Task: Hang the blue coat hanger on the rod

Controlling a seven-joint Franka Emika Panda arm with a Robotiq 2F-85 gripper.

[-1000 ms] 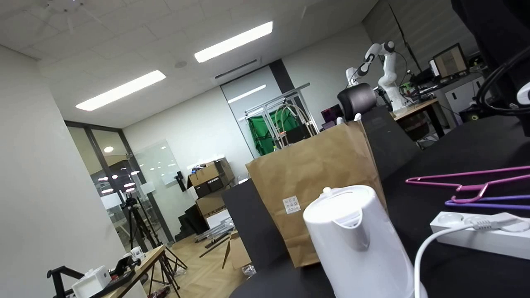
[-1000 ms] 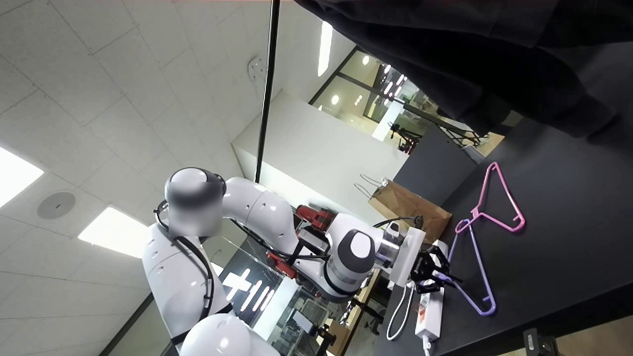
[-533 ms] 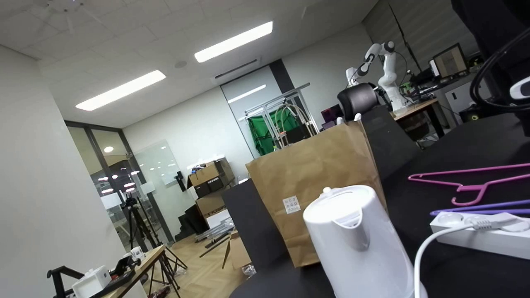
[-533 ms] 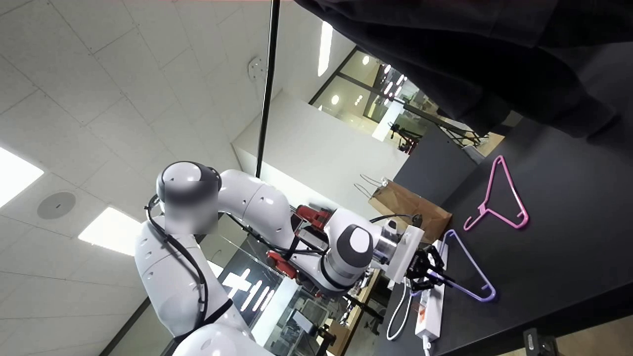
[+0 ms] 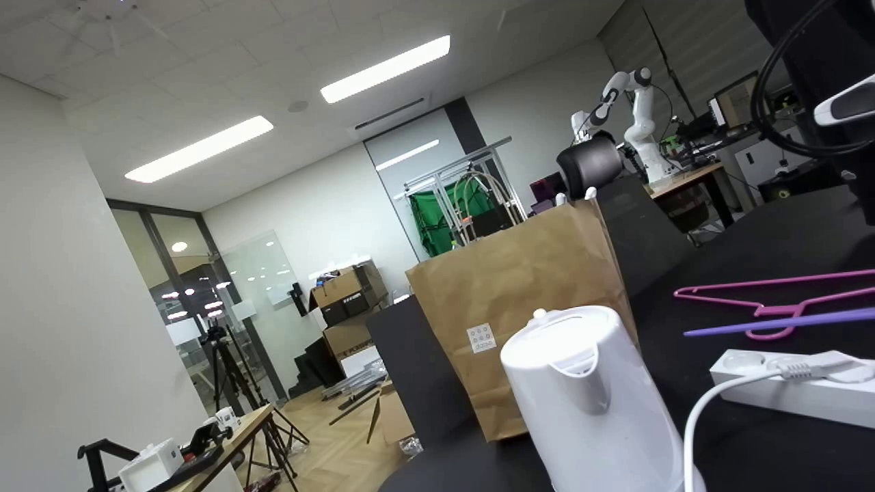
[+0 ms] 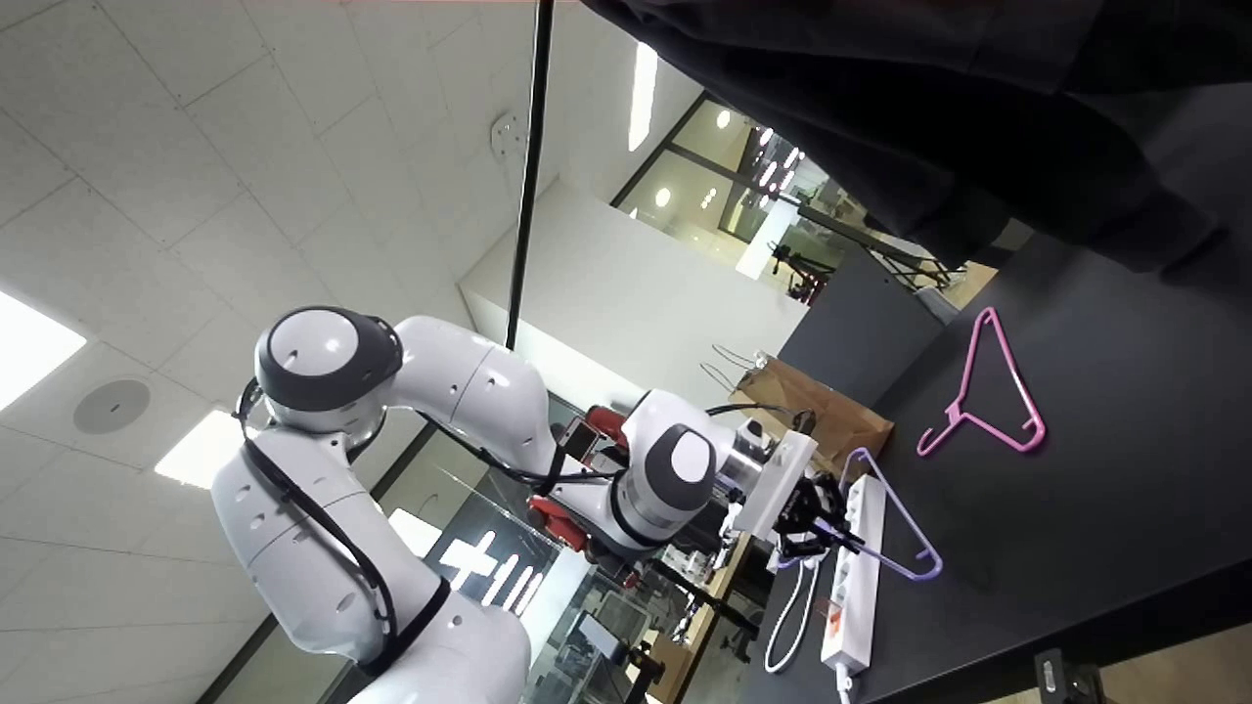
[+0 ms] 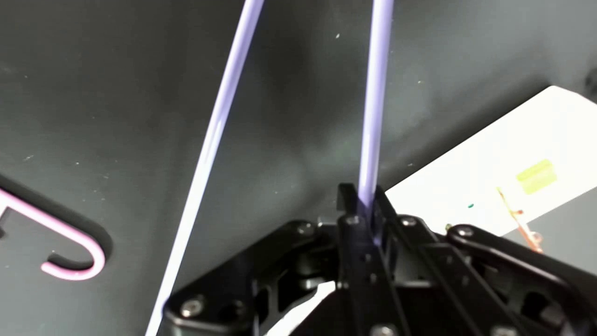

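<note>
Blue coat hanger (image 7: pixel 375 98) has risen — open room beneath its edges.

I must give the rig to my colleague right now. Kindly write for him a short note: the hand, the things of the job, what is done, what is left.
Hand: shut on one bar of the blue coat hanger.
Things: the hanger appears raised off the black table. The dark rod in an exterior view is probably the target. The pink hanger lies on the table and is not for this job.
Done: hanger grasped.
Left: bring it to the rod, hook it on, then open the hand and back away.
</note>
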